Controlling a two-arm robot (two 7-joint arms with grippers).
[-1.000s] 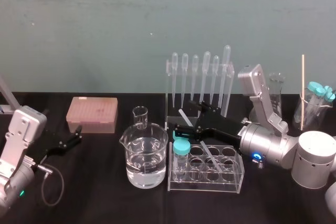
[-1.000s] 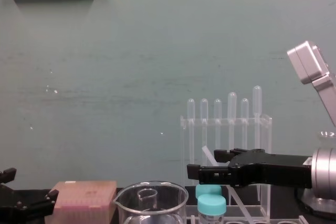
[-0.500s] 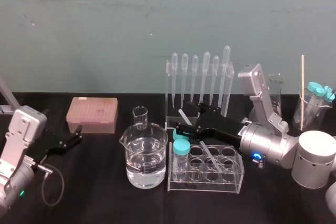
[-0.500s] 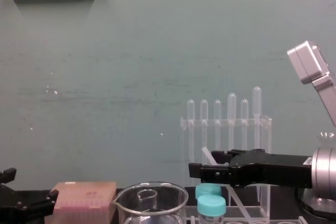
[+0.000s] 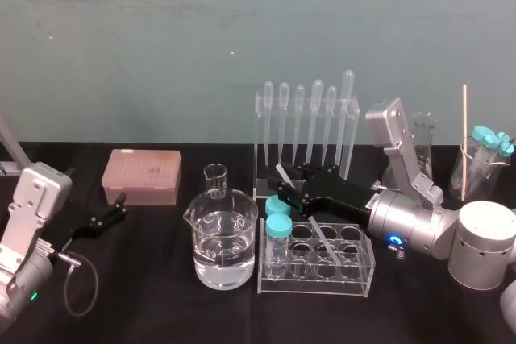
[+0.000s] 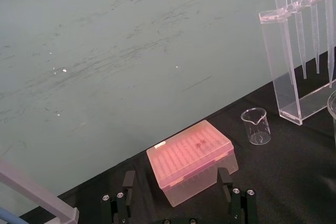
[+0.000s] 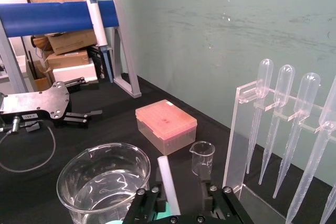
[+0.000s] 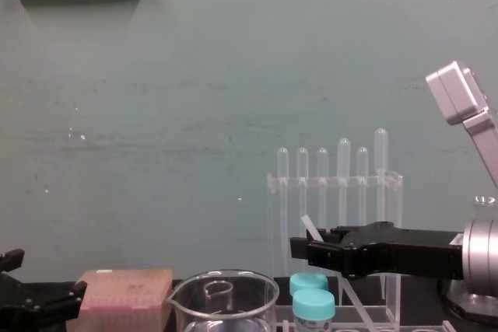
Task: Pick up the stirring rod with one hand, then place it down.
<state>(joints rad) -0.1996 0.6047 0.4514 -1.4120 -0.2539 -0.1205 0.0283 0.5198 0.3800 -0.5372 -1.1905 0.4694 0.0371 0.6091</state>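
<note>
Stirring rod: one, leaning in the tube rack, passing between the fingers of the right gripper.
Right gripper fingers: apart.
Left gripper: by the left edge, fingers apart.
Pipettes: six.
Capped tubes: two.
Beakers: three.
Open room: front-left table.

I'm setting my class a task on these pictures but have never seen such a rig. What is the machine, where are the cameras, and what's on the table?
It is a robot with two arms, each ending in a two-fingered gripper. One picture looks down from its head, one looks across from its chest, two come from its wrists. On the black table stand a beaker of water, a pink box, a pipette rack and a tube rack. The right gripper reaches in around the stirring rod, which leans with its lower end in the tube rack; it looks open, not clamped. The left gripper sits idle near the pink box, open.
</note>
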